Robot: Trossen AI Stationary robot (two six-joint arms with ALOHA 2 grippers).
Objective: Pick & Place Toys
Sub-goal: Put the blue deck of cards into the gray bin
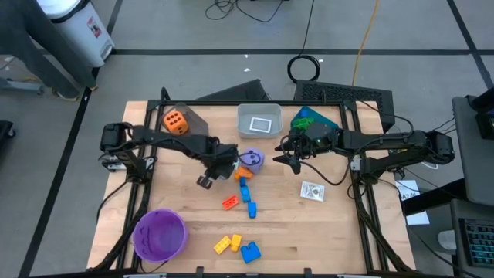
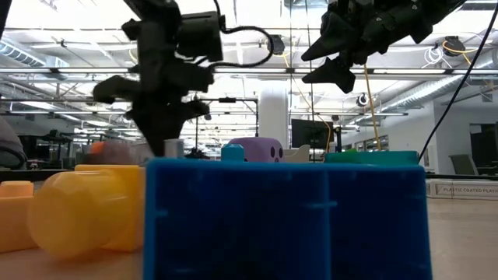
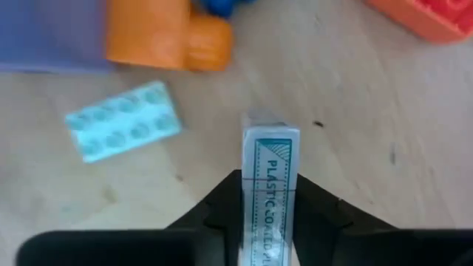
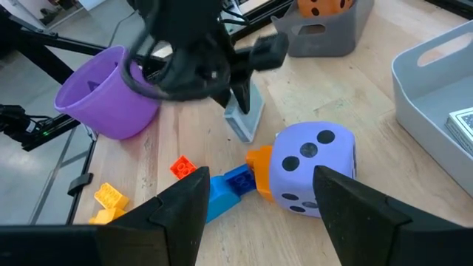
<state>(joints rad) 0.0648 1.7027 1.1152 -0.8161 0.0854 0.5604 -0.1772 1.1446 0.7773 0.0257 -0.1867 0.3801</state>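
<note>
My left end effector (image 3: 270, 214) is clamped on a card box (image 3: 270, 174) carried just over the table (image 1: 309, 224), just left of the purple die (image 1: 250, 160). My right end effector (image 4: 259, 196) hangs part open to the right of that die. Open wood lies rightward; only my left wrist view shows the box's lettering.

Probably a robotics lab: open hall with ceiling lights (image 2: 70, 39), monitors (image 2: 311, 132), floor cables (image 1: 305, 68).
</note>
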